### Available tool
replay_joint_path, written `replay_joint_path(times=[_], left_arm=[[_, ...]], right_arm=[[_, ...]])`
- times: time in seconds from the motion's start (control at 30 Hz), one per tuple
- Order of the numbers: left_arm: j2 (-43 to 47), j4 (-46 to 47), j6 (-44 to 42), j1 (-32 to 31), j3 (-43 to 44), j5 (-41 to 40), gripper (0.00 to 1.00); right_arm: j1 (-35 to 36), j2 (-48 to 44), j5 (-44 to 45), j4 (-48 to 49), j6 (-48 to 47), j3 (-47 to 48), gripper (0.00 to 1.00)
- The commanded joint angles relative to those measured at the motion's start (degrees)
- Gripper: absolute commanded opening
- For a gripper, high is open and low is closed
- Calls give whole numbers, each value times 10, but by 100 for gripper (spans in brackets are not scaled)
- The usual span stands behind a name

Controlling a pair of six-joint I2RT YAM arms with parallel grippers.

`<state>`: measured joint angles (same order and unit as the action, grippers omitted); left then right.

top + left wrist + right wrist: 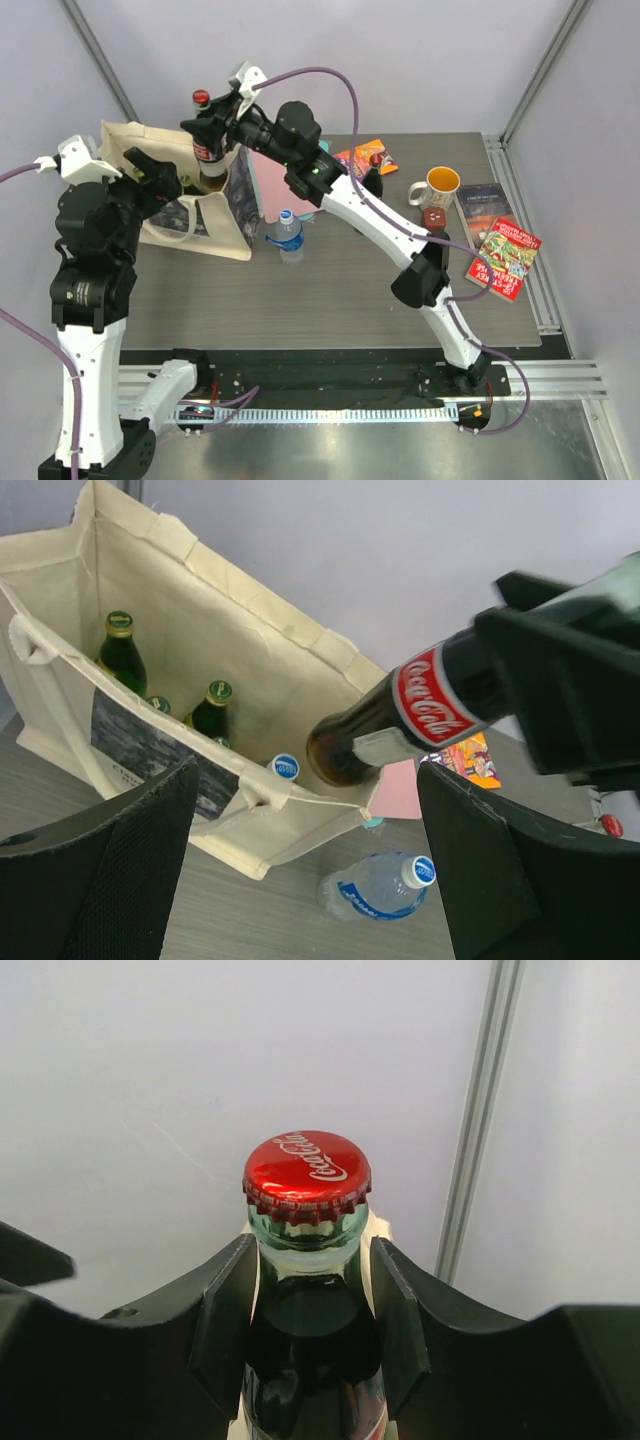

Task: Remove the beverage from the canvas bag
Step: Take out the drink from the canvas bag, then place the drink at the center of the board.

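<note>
cola bottle (pixel 206 155) above canvas bag (pixel 222 228), water bottle (pixel 288 237) on table (pixel 330 300) beside it, mug (pixel 441 186) far right

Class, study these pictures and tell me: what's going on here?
The right gripper is clamped on the neck of a Coca-Cola bottle, held over the mouth of the canvas bag. The left gripper is open beside the bag, holding nothing. Green bottles are in the bag; a water bottle stands on the table.

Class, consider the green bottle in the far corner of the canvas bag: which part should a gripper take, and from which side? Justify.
Grip the green bottle by its neck, just under the cap, coming down through the open mouth of the canvas bag. It stands neck-up, and the cloth walls and neighbouring bottles close off its body from the sides.
</note>
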<state>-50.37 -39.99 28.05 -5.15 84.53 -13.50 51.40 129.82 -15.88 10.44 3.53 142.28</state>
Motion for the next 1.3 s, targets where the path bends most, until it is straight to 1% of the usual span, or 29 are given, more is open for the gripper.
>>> replay_joint_path(times=[0.0, 0.23, 0.33, 0.43, 0.47, 0.53, 0.57, 0.63, 0.67, 0.7, 0.73, 0.77, 0.83, 0.87, 1.07, 1.27], left_arm=[[11, 14, -6, 0, -21, 2, 89], [28, 15, -5, -1, -52, 8, 90], [32, 17, -4, -1, -63, 16, 90], [32, 18, -3, -1, -71, 23, 90], [32, 18, -2, 0, -73, 24, 90], [32, 21, -2, -1, -77, 27, 90], [32, 22, -2, -1, -78, 28, 90], [33, 24, -2, 0, -82, 30, 90], [30, 25, -3, 0, -83, 30, 90], [31, 24, -3, 0, -84, 31, 90], [29, 24, -3, -1, -86, 31, 90], [28, 24, -3, 0, -85, 32, 90], [26, 25, -4, -1, -86, 33, 90], [25, 25, -4, -1, -85, 33, 90], [14, 25, 1, -1, -82, 35, 90], [7, 26, 9, -1, -90, 36, 90]], right_arm=[[-3, -120, -7, 104, 18, 16, 1], [-9, -165, -16, 84, 22, -17, 1], [-13, -199, -22, 70, 17, -55, 1], [-17, -249, -33, 54, 11, -114, 1], [-20, -264, -35, 52, 9, -156, 1], [-24, -315, -42, 49, -3, -205, 1], [-23, -331, -43, 47, -7, -255, 1], [-24, -381, -42, 40, -18, -301, 1], [-28, -399, -42, 36, -21, -344, 1], [-29, -416, -42, 34, -24, -366, 1], [-31, -449, -41, 32, -27, -390, 1], [-33, -467, -38, 32, -30, -439, 1], [-37, -502, -35, 32, -32, -489, 1], [-38, -532, -32, 32, -33, -535, 1], [-80, -640, -26, 21, -48, -664, 1], [-120, -704, -17, 20, -55, -773, 1]])
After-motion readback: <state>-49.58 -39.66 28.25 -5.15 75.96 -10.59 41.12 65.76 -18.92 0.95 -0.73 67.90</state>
